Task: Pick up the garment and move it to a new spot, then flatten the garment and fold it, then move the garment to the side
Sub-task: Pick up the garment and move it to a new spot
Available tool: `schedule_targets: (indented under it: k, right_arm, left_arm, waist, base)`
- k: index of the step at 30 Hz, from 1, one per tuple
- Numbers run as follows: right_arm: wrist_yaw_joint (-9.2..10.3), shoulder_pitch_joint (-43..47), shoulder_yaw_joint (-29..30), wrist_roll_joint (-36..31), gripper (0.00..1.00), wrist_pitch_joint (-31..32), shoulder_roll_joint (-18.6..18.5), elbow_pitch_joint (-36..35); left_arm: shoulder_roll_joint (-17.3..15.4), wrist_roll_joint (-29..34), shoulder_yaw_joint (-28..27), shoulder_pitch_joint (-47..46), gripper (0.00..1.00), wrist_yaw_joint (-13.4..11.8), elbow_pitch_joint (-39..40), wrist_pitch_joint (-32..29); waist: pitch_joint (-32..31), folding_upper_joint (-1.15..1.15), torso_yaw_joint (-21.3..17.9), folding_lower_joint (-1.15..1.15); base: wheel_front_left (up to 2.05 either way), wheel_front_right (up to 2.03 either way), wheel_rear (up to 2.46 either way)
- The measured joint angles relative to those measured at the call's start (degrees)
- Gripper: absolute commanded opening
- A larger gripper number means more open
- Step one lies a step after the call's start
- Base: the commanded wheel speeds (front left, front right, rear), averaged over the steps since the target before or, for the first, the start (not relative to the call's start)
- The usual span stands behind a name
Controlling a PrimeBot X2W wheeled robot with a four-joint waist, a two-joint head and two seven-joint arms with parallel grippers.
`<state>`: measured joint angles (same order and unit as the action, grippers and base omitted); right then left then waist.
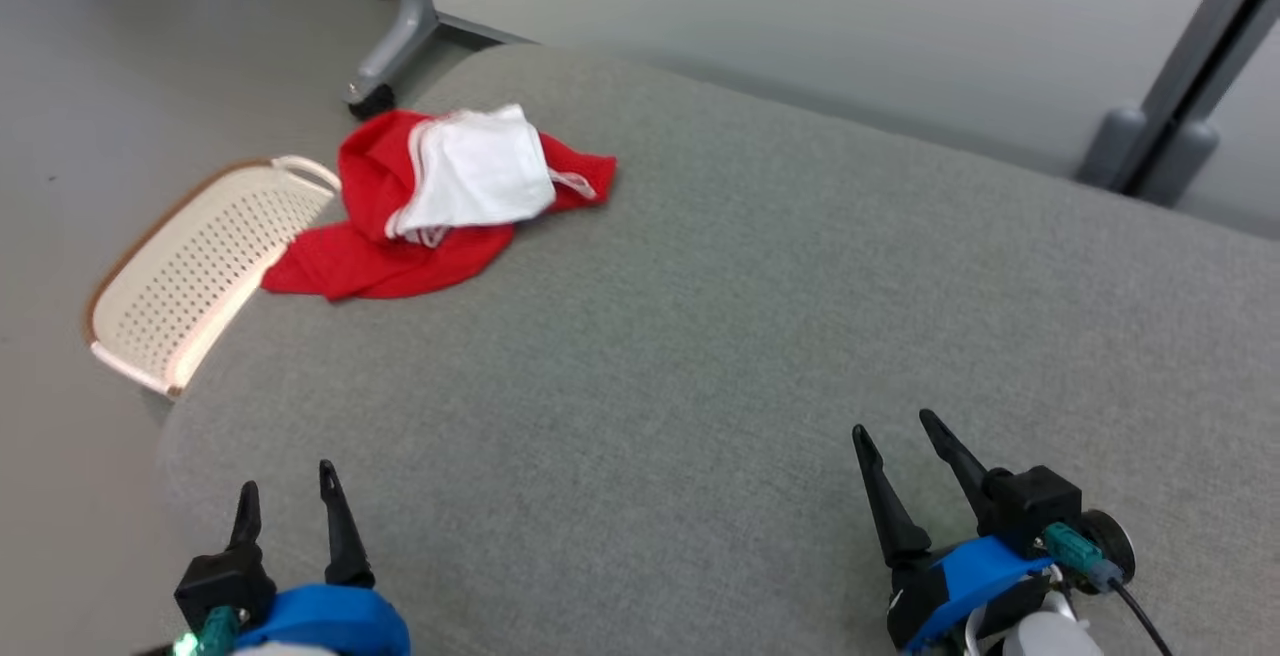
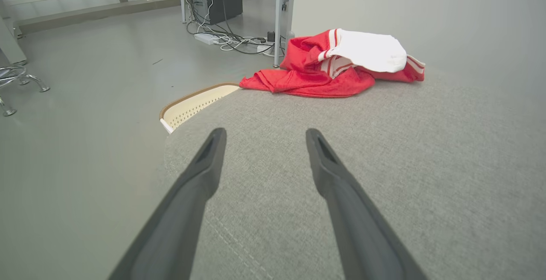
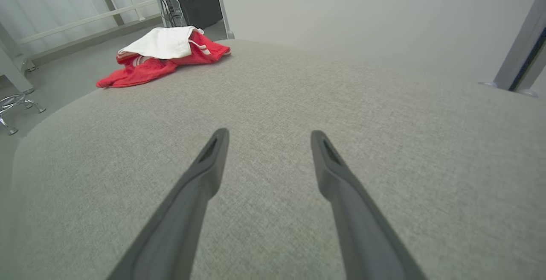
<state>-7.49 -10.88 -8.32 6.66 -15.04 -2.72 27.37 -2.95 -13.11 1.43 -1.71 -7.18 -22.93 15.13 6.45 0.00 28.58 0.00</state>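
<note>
Right now both your hands are open and empty: left hand point(image 1: 287, 476) and right hand point(image 1: 892, 422) sit over the near part of the grey table top. Your red-and-white garment point(image 1: 440, 206) lies crumpled at its far left corner, near the white basket point(image 1: 200, 266).

No legible text, apparently.

10 o'clock: garment point(image 1: 380, 261) red, white panel on top, red-and-white striped trim at the edges. 9 o'clock: laundry basket point(image 1: 190, 271) cream, dotted with holes, brown rim. Centre: table top light grey, fine woven fleck. Beyond it, floor point(image 1: 100, 86) plain grey. 7 o'clock left gripper point(image 1: 287, 476), 5 o'clock right gripper point(image 1: 893, 424): black fingers, blue collars, green plugs.
</note>
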Motion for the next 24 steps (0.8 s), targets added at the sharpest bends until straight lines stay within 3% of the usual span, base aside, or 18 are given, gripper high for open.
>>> schedule_targets:
  k: [13,24]
  right_arm:
    - [0.0,-5.7,-5.88,-0.58,1.0,0.0,-6.03,-6.94]
    - [-0.03,-9.37,-7.34,1.56,1.0,-0.19,-9.91,-12.74]
  left_arm:
    - [-0.02,2.35,-6.53,-20.34,1.0,-1.24,-7.31,-0.08]
    - [-4.39,5.01,-10.38,-35.07,1.0,-2.45,-16.25,-0.08]
  waist:
    - [13.31,0.01,-9.62,0.02]
    - [22.04,0.01,-15.12,0.0]
  base:
    - [0.0,0.0,0.0]
    - [0.0,0.0,0.0]
